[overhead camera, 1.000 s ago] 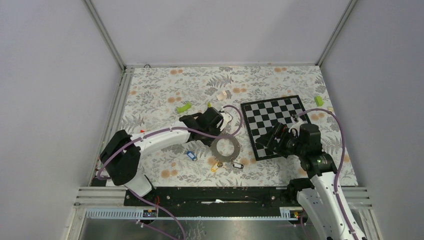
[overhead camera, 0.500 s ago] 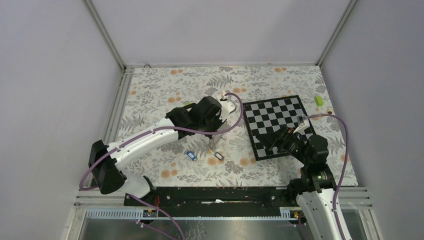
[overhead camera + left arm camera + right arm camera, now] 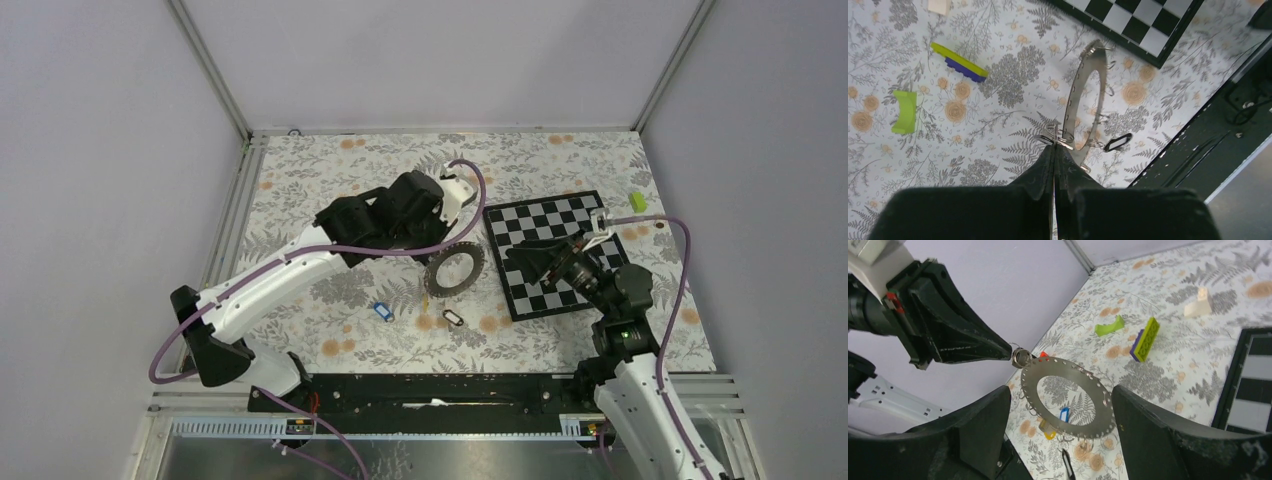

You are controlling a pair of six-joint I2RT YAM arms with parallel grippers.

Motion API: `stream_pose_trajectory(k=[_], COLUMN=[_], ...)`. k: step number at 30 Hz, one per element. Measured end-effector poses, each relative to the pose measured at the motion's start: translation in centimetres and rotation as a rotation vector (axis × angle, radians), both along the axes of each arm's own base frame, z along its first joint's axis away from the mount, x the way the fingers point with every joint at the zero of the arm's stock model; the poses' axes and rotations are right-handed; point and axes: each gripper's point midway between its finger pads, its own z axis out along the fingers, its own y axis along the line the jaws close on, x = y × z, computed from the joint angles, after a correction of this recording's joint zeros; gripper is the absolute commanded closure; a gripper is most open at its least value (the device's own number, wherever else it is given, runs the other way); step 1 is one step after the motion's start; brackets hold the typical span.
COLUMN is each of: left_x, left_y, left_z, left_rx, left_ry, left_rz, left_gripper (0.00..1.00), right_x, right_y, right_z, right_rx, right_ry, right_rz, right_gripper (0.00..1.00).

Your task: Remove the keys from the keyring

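Lifted off the table [image 3: 300, 180] since a second ago: keyring [image 3: 1075, 102], pinched at its rim by left gripper [image 3: 1054, 147], tips pressed together. Blue key loose below; black key and yellow key [image 3: 1048, 430] seemingly still attached. Right gripper [image 3: 1060, 390] spread, facing opposite.

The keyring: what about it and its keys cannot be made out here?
Left wrist view: the left tool holds the keyring nearly edge-on, so its far face is hidden.
Top view: what hangs from it is too small to count.
Right wrist view: the red tag is half hidden behind the rim; the black key is cut off by the bottom edge.
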Motion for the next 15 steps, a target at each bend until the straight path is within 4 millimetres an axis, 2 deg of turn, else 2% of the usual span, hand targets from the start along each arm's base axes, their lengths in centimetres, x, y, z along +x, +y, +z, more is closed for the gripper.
stream_pose_trajectory(k=[3,8,11,15], left_x=[0.2,1.1,1.5,1.4], left_y=[-0.4,-0.4,-0.1,0.3], left_z=[1.8,3.5,4.1,4.5], left_rx=[-0.026,-0.023,0.006,0.015], left_ry=[-0.008,-0.004,0.018,0.048], left_rz=[0.032,0.125,0.183,0.244], left_gripper=[1.0,1.0,1.0,1.0], right_x=[0.0,-0.9,-1.8,-3.0], right_y=[1.5,6.2,8.5,9.7], right_z=[1.7,3.8,4.2,4.2], right_rx=[-0.037,-0.141,-0.197,-0.252], right_ry=[-0.052,-0.16,-0.227,-0.313], right_rz=[0.048,0.167,0.229,0.27], right_gripper=[0.2,0.2,0.21,0.27])
